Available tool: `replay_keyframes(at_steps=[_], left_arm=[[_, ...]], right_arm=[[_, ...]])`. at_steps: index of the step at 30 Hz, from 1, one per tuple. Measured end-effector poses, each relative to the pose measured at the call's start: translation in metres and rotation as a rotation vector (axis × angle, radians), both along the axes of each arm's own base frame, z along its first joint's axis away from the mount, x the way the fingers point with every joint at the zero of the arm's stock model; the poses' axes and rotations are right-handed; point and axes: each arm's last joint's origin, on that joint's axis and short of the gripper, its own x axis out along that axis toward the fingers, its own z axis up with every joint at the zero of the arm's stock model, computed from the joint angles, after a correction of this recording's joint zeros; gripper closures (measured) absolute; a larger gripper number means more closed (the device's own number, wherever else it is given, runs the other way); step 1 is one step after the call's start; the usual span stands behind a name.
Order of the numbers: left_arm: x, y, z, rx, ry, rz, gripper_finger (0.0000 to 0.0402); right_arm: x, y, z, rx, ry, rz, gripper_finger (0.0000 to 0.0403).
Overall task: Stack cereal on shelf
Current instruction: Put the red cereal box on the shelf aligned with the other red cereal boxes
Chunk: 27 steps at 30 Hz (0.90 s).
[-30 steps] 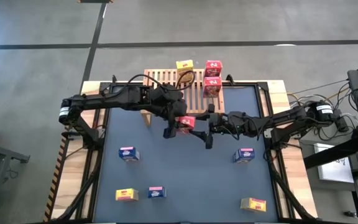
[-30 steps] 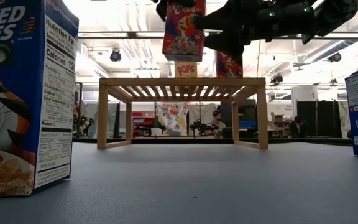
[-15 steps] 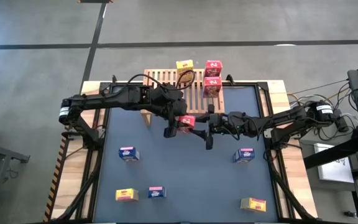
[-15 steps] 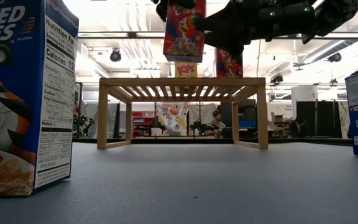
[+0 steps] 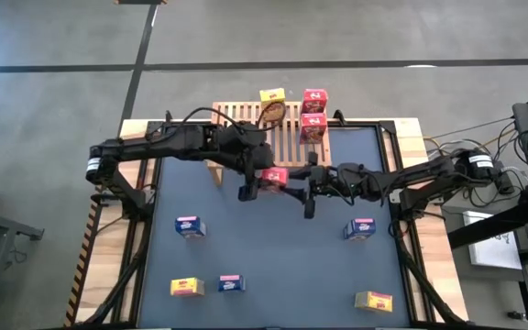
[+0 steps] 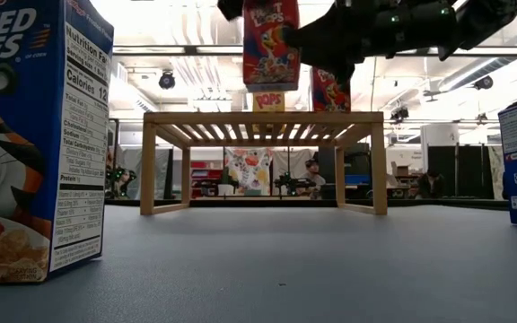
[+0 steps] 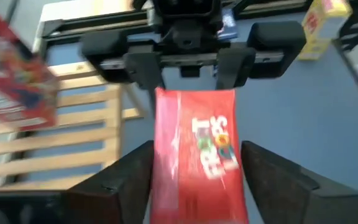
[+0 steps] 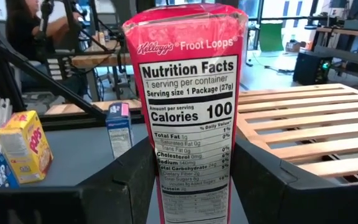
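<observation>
A red cereal box point(image 5: 274, 176) hangs in the air over the table, just in front of the wooden shelf point(image 5: 246, 117). My right gripper point(image 5: 293, 181) reaches it from the table's right and is shut on it. My left gripper point(image 7: 197, 180) comes slanting down from the left. It is open, with one finger on each side of the box point(image 7: 197, 149) and a thin gap to each. Two red boxes point(image 5: 313, 112) and a yellow one point(image 5: 272, 95) stand on the shelf's slats. My right gripper pinches the red box across its thickness, one finger on each broad face, beside the narrow nutrition panel point(image 8: 191, 155). The fingers point(image 8: 132, 180) come level from the table's right. The box stands upright and is lifted clear of table and shelf point(image 6: 270, 49).
Loose boxes stand on the dark mat: blue ones point(image 5: 190, 226) point(image 5: 361, 228) point(image 5: 231, 283) and yellow ones point(image 5: 186, 287) point(image 5: 374, 300). In the low view a large-looking box point(image 6: 34, 135) stands close at the left. People and benches show beyond the table.
My left gripper has let go of the red box, and my right gripper has shut on it. In the low view the box has shifted slightly to the right and stands straighter than before.
</observation>
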Motion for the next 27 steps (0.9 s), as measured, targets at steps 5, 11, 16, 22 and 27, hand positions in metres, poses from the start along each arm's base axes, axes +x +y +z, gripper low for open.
replay_keyframes(at_steps=[5, 11, 16, 22, 27], left_arm=[[-0.017, 0.001, 0.032, 0.055, 0.007, 0.047, 0.0142], [-0.044, -0.001, 0.047, 0.086, -0.023, 0.053, 0.0135], [-0.091, -0.005, 0.048, 0.103, -0.195, 0.092, 0.0146], [-0.137, -0.009, 0.020, 0.075, -0.528, 0.118, 0.0158], [-0.157, -0.012, -0.008, 0.024, -0.761, 0.116, 0.0159]], right_arm=[[-0.011, -0.002, 0.010, -0.027, 0.020, -0.007, 0.0225], [-0.038, -0.007, 0.029, -0.070, 0.045, -0.022, 0.0225], [-0.073, -0.008, 0.040, -0.106, 0.008, -0.033, 0.0225], [-0.111, -0.017, 0.041, -0.149, -0.090, -0.081, 0.0225], [-0.123, -0.028, 0.036, -0.165, -0.069, 0.013, 0.0225]])
